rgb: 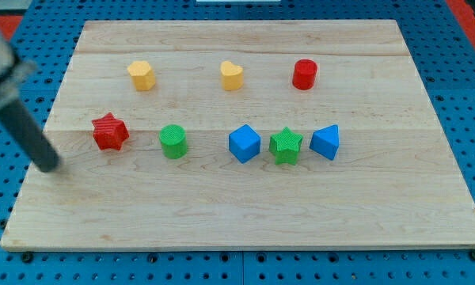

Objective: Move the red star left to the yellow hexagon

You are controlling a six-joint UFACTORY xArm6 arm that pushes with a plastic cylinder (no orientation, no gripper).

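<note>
Below, pale wooden board on blue pegboard, my tip left of red star, nothing grasped

Toward the view's top of the wooden table sit a yellow heart and, to its right, a red cylinder. Lower down runs a row — green cylinder, then well apart a blue cube, a green star just beside it, and a blue triangular block. Blue perforated board surrounds the table.
</note>
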